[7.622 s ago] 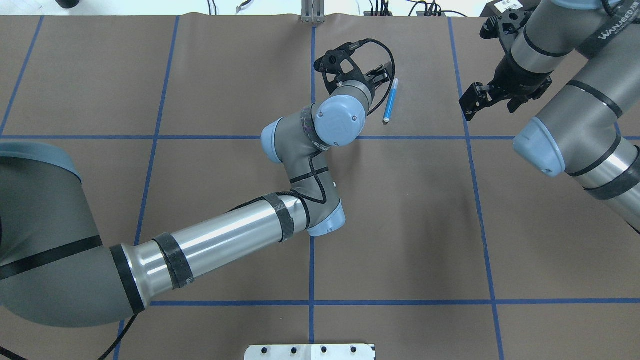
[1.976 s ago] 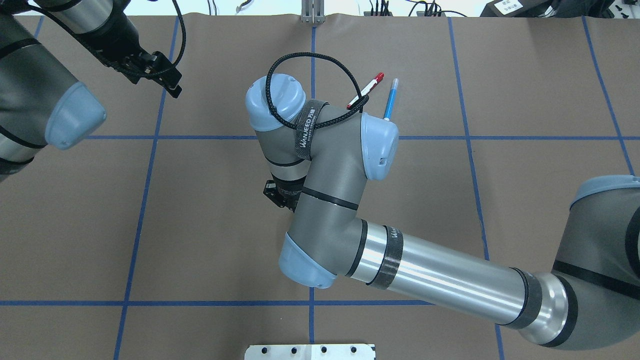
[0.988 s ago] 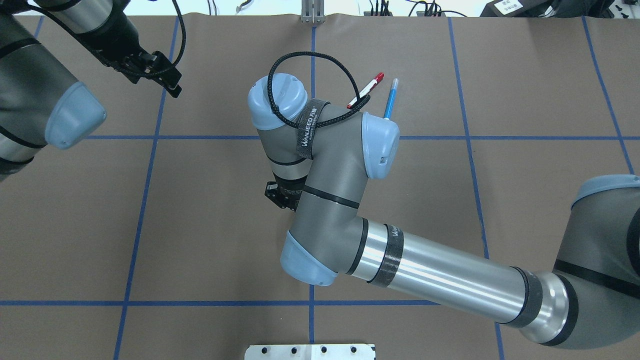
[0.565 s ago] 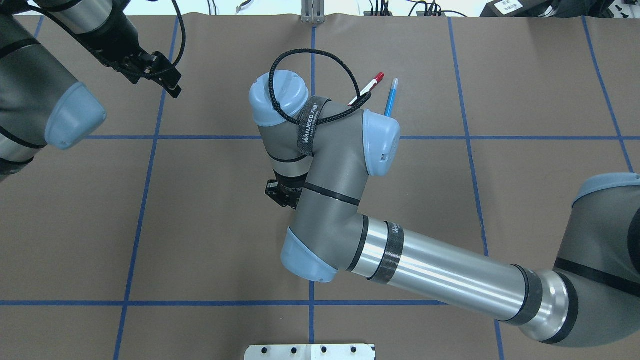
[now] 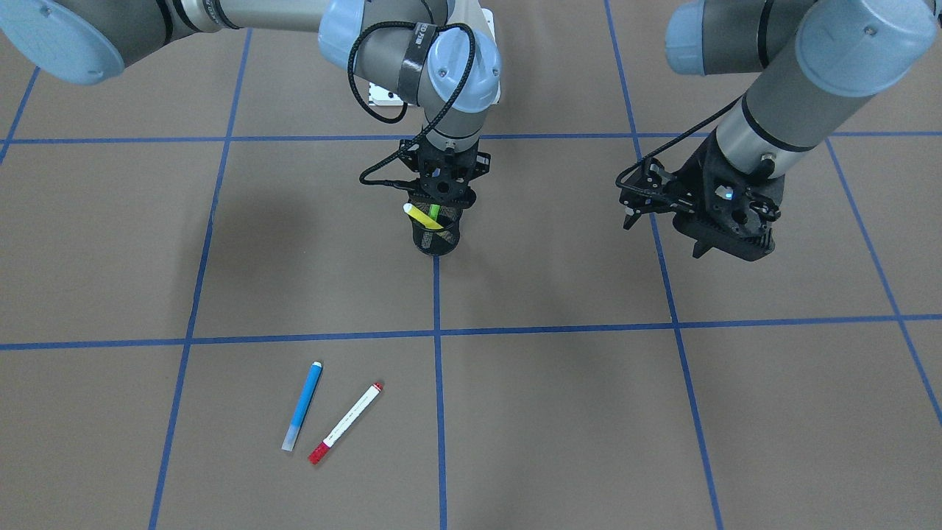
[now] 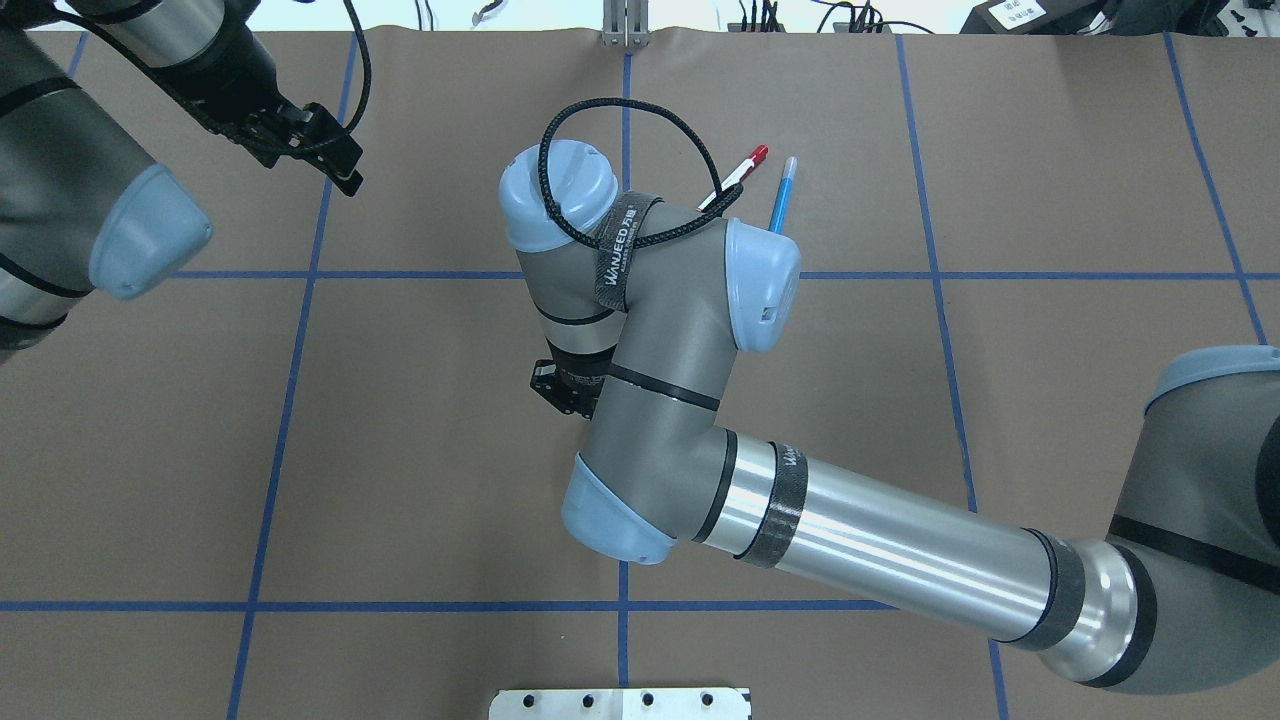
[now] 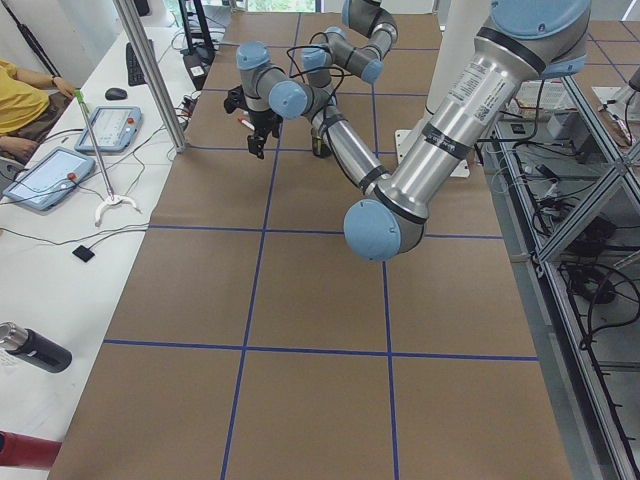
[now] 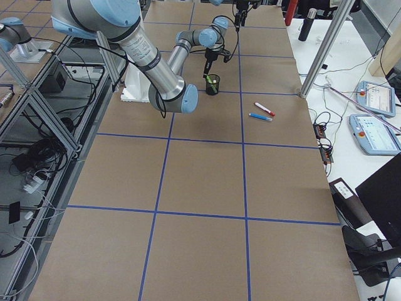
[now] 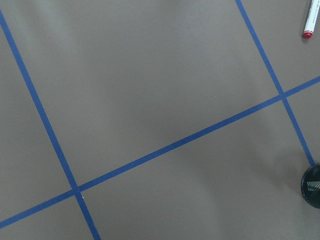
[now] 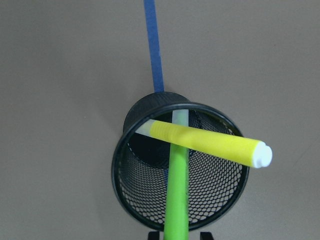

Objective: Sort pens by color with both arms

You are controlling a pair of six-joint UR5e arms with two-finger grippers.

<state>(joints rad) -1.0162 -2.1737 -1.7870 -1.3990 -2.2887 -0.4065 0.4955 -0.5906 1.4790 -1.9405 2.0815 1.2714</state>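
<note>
**Tool state.** The right gripper (image 5: pixel 442 194) hangs directly above the black mesh cup (image 10: pixel 131 192), which stands near the centre of the desk (image 5: pixel 662 412). Its jaws flank the upper end of the green pen (image 10: pixel 177 200). Whether they clamp it cannot be told, as a thin gap seems to show on one side. The left gripper (image 6: pixel 335 150) appears spread and holds nothing.

**Governing relation.**
- The green pen stands in the cup with its long axis running up toward the right gripper.
- The yellow pen (image 10: pixel 205 142) lies tilted across the green pen, its capped end over the rim.
- A straight upward pull probably brushes the yellow pen.
- The right arm is nearer; the left gripper is well apart, toward the far left corner.

**Other pens.** The blue pen (image 5: pixel 302 405) and the red-capped pen (image 5: pixel 346 423) lie side by side on the desk, toward the far edge.
</note>
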